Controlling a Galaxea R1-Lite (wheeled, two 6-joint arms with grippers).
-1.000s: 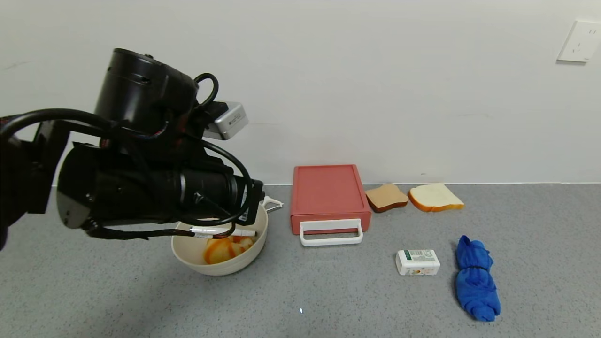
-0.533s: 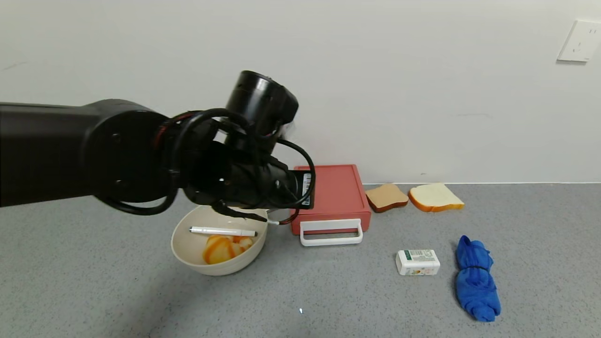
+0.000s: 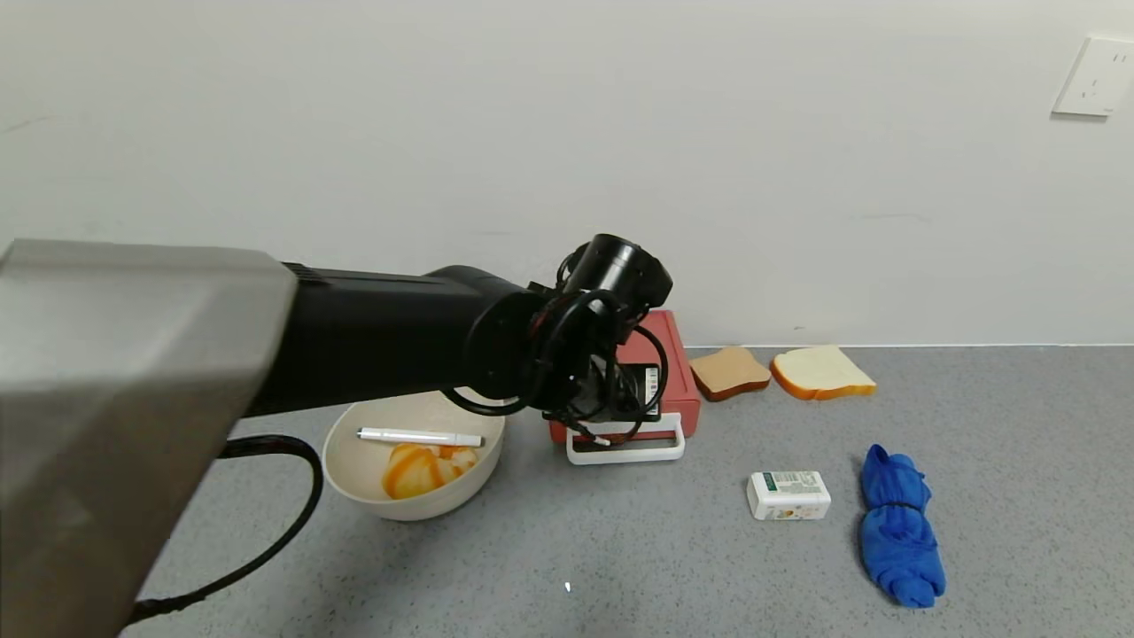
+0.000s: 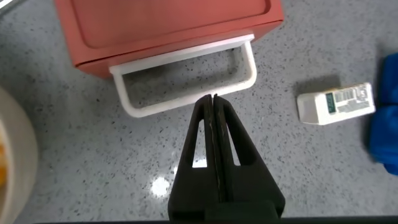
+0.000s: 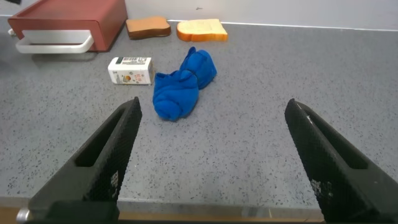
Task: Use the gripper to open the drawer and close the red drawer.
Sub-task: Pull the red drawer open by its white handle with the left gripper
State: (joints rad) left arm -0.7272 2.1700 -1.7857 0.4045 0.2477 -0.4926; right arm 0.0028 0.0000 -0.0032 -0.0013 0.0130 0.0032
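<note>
We poise our clenched left gripper (image 4: pixel 213 102) over the salmon-red plastic drawer's (image 3: pixel 675 370) white loop handle (image 4: pixel 186 81), ready to hook it open.

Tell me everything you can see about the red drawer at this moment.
The red drawer is a flat, rectangular salmon-red box that looks like plastic, lying on the grey counter against the wall. Its tray appears pushed in. A white loop handle juts from the front. The left hand, shut, hangs just above the handle's bar; contact cannot be judged. A beige bowl sits beside it.
</note>
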